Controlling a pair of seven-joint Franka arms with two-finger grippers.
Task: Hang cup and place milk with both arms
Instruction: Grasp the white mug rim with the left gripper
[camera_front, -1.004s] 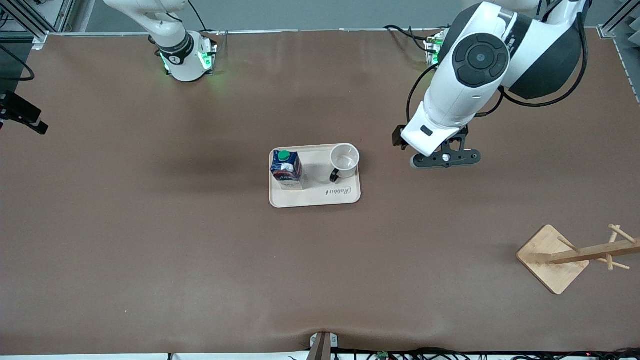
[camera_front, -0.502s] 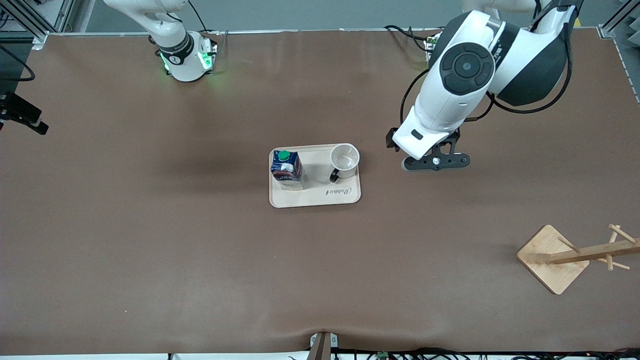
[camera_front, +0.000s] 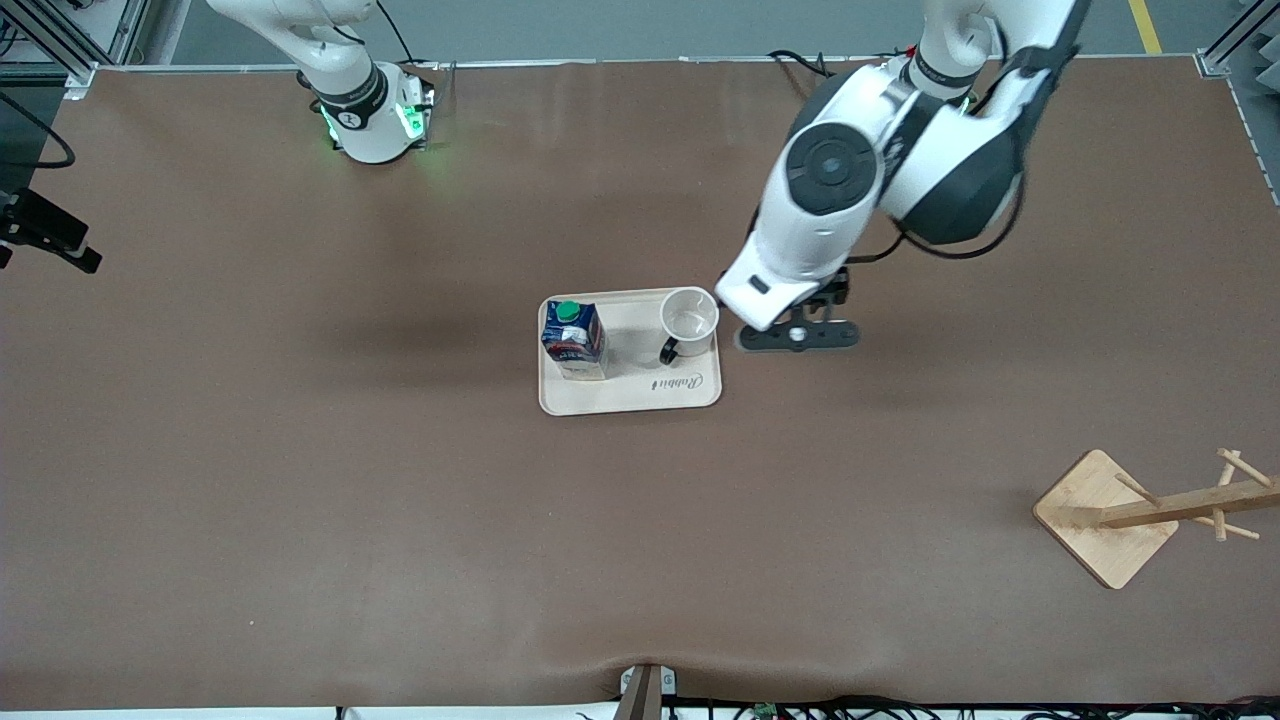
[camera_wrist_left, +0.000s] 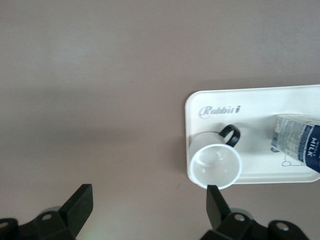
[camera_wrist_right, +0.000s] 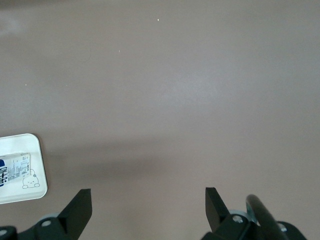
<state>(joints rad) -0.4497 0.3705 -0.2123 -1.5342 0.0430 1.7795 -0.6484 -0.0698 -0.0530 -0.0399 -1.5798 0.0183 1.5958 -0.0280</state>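
The white cup (camera_front: 689, 318) stands upright on a cream tray (camera_front: 640, 395), its black handle toward the front camera. The dark blue milk (camera_front: 573, 338) with a green cap stands on the same tray, toward the right arm's end. My left gripper (camera_front: 797, 336) is open and empty over the bare table just beside the tray's cup end. In the left wrist view the cup (camera_wrist_left: 216, 166), the milk (camera_wrist_left: 299, 145) and the tray (camera_wrist_left: 260, 107) show past the open left gripper (camera_wrist_left: 147, 200). My right gripper (camera_wrist_right: 147, 200) is open and empty over bare table, with the tray's corner (camera_wrist_right: 36, 192) at the edge.
A wooden cup rack (camera_front: 1140, 515) with pegs stands on a square base near the front camera at the left arm's end. The right arm's base (camera_front: 370, 110) stands at the table's edge. Brown table surrounds the tray.
My left arm has swung toward the tray, and its open gripper now hangs right beside the cup end. The cup, the milk and the tray have not moved.
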